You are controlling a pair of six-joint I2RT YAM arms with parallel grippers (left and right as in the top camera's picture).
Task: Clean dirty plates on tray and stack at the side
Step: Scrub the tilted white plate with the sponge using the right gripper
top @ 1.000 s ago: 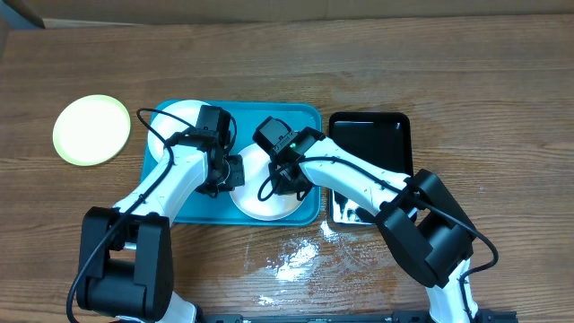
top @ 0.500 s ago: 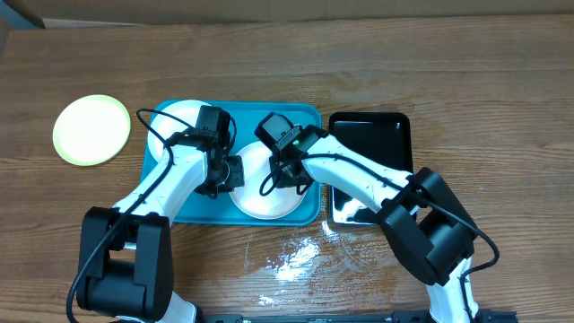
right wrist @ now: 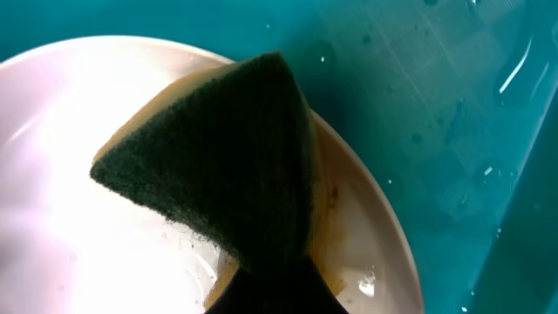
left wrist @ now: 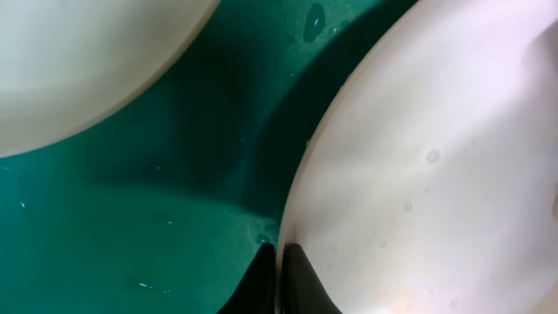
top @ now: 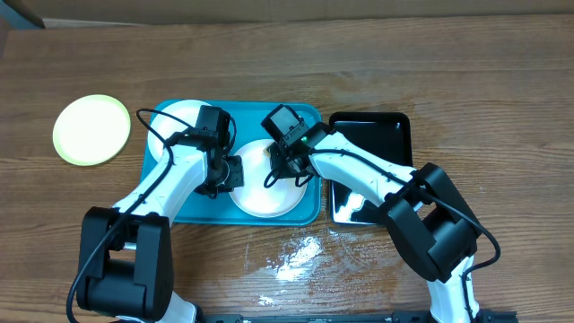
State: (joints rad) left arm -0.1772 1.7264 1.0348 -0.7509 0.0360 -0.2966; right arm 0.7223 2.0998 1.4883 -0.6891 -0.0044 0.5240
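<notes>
Overhead.
- Table: wood, with a wet patch at lower centre.
- Tray: blue, centre of frame, holding 2 white plates.
- Centre plate: in the tray's right half.
- Back plate: in the tray's upper left corner, partly under the left arm.
- Green plate: on the table at upper left, well apart from the tray.
- Black tray: just right of the blue tray.
- Left gripper: at the centre plate's left edge.
- Right gripper: over the same plate's upper part.

Left wrist.
- Fingertips at bottom centre are closed on the centre plate's rim.
- The back plate fills the upper left.
- Wet tray floor lies between the 2 plates.

Right wrist.
- Sponge: dark green, pinched in the closed jaws at bottom centre.
- It is pressed on the centre plate near its rim, over a brown smear.
</notes>
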